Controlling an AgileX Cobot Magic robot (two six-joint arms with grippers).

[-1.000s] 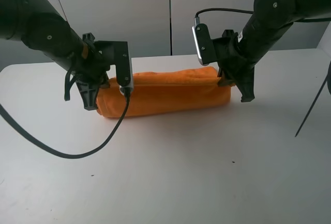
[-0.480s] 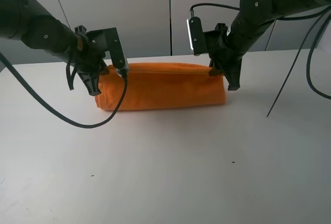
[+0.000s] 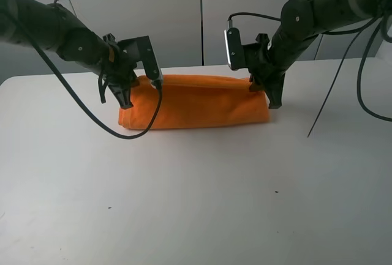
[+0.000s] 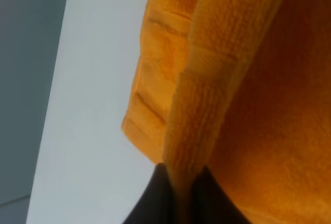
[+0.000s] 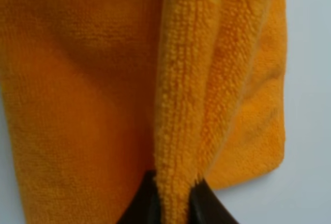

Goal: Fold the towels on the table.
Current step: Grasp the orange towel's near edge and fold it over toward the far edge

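The orange towel (image 3: 196, 101) is folded over lengthwise near the far edge of the white table (image 3: 196, 204). My left gripper (image 3: 125, 97) is at its left end, shut on the towel's edge. At the right end my right gripper (image 3: 272, 98) is likewise shut on the edge. In the left wrist view the dark fingertips (image 4: 158, 195) pinch a ribbed fold of the towel (image 4: 248, 79). The right wrist view shows the dark fingertips (image 5: 142, 203) clamping a thick fold of the towel (image 5: 77, 89), with the rest of the towel hanging down beneath.
Black cables hang from both arms: one loops over the table in front of the towel's left end (image 3: 131, 133), another trails off to the right (image 3: 331, 106). A grey panelled wall (image 3: 202, 14) stands behind the table's far edge.
Both grippers have carried the towel's pinched edge away toward the far side of the table and lower. The fold lies flatter and sits further back than a second ago.
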